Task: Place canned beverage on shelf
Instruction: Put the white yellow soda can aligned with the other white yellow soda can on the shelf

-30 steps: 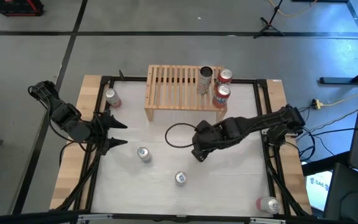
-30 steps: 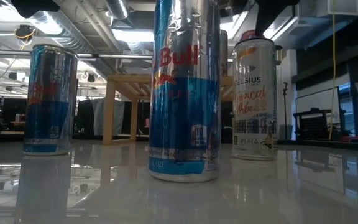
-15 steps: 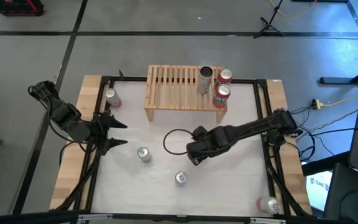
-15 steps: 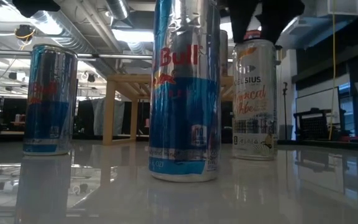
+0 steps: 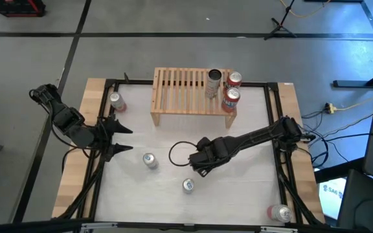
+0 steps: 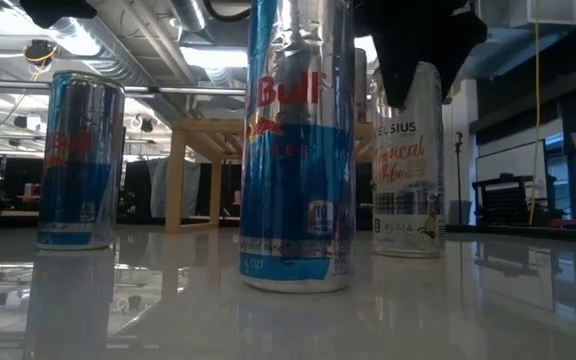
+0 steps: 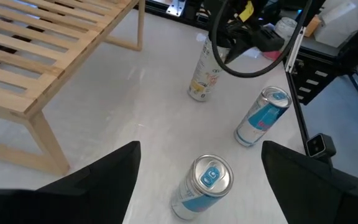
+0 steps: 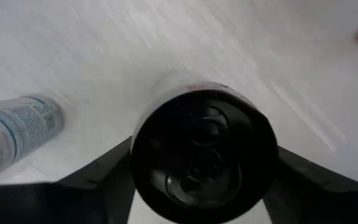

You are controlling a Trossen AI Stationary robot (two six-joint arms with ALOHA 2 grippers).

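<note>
A white Celsius can (image 6: 408, 170) stands upright on the white table, between the shelf and the table's near edge. My right gripper (image 5: 198, 163) hangs over it, open, with its fingers (image 8: 95, 174) on either side of the can's dark top (image 8: 204, 155). I cannot tell whether they touch it. In the high view the gripper hides the can. The light-wood slatted shelf (image 5: 186, 94) stands at the far middle. My left gripper (image 5: 118, 138) waits open at the table's left edge.
Two blue Red Bull cans (image 5: 149, 160) (image 5: 188, 186) stand near the Celsius can. Another can (image 5: 115, 100) stands far left and one (image 5: 280, 212) near right. A silver can (image 5: 214, 83) and two red-topped cans (image 5: 232, 97) stand at the shelf's right end. A black cable loop (image 5: 181, 145) hangs by my right gripper.
My right gripper has moved toward the table's left and near edges and come down over the top of the Celsius can. The can has stayed upright where it stood.
</note>
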